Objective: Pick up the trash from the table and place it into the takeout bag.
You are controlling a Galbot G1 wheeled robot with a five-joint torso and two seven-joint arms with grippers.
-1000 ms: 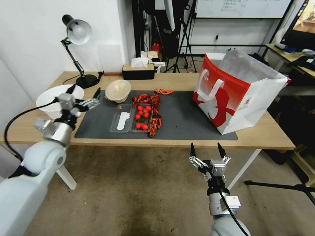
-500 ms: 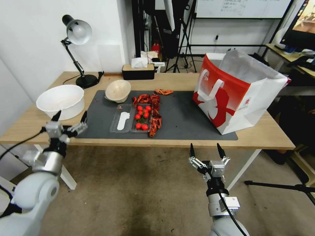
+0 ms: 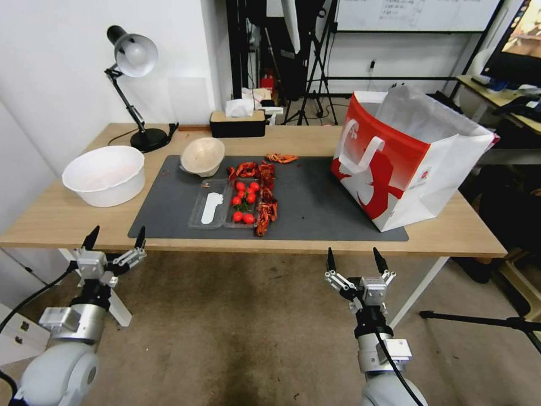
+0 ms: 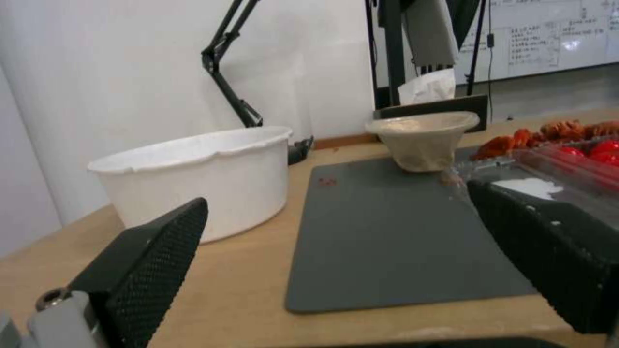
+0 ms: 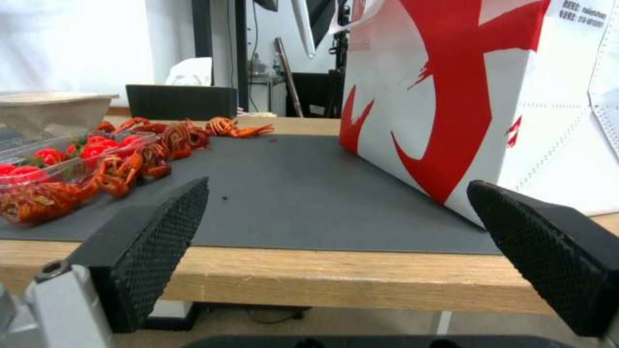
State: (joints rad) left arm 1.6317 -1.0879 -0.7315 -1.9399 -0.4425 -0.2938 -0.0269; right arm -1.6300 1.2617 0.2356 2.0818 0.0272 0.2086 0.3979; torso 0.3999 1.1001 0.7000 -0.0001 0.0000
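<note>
While both hands gape, the table holds the takeout bag.

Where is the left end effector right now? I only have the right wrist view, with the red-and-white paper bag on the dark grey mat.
Observer: The left end effector hangs open and empty just in front of the near edge of the long light-wood table, toward its left end, level with the open right end effector.
Operator: Anything on that left end of the table?
Observer: A large white plastic bowl stands on bare wood, just off the dark grey rectangular mat.
Operator: Is the bag's mouth open?
Observer: Yes. The red-and-white paper takeout bag stands upright, and silvery lining shows at its open top.
</note>
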